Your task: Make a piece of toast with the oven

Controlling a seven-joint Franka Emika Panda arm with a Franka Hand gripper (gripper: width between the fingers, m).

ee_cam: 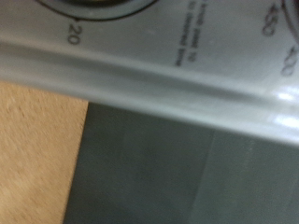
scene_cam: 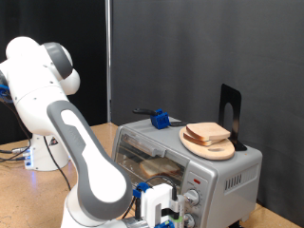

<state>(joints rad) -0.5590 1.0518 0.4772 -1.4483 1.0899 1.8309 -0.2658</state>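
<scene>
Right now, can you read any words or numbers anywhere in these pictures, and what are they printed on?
"20": by a dial on the oven front panel, wrist view.
"450": by another dial, at the picture's edge.
"400": beside it, partly cut off.
A small two-line print between the dials: too blurred to read.
Exterior view: no legible text; the end effector sits at the oven's knobs.

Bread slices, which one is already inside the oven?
The piece of toast behind the oven door glass; the other slices lie on the wooden plate on top.
</scene>
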